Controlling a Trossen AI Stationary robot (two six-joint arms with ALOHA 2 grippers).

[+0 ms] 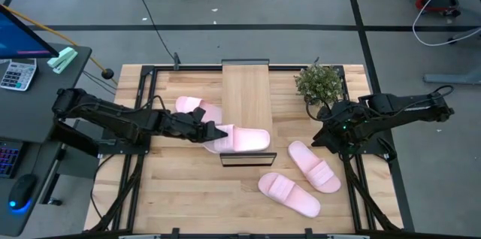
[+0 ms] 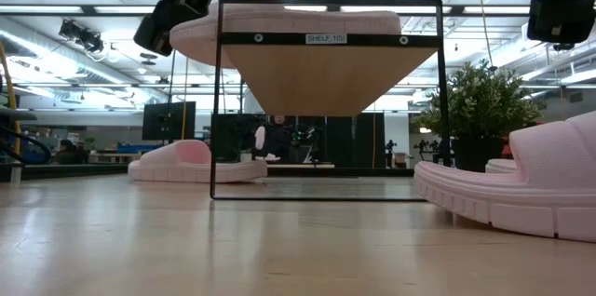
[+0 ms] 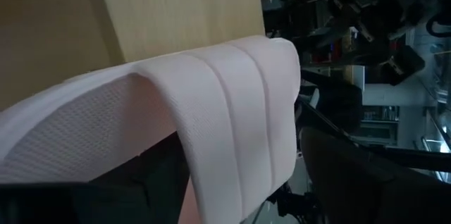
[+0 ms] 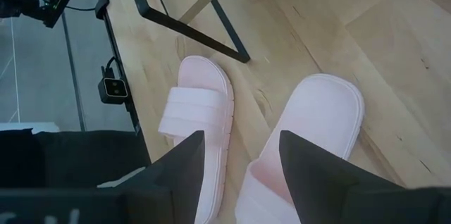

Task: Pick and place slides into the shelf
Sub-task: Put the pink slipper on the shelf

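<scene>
The shelf (image 1: 245,96) stands at the table's middle. One pale pink slide (image 1: 248,140) lies across the shelf's near end, its sole on the wood panel (image 3: 183,13) and its left end overhanging (image 2: 200,40). My left gripper (image 1: 218,131) is open at that slide's strap (image 3: 239,111), one finger under the strap and one outside it. A second slide (image 1: 197,107) lies on the table left of the shelf. Two more slides (image 1: 314,165) (image 1: 289,194) lie at the near right. My right gripper (image 4: 239,175) hangs open above them. My left gripper comes level from the table's left, with one finger (image 3: 158,182) inside the slide under the strap's edge (image 3: 211,175) and the other finger (image 3: 352,171) outside it. Whether either finger touches the strap I cannot tell. The slide rests on the shelf, not lifted.
A potted plant (image 1: 322,83) stands at the far right of the table, beside the right arm. The shelf's far part (image 1: 245,81) is bare wood. The shelf's black frame (image 2: 216,100) stands upright at the near end. Bare tabletop (image 1: 188,194) lies at the near left.
</scene>
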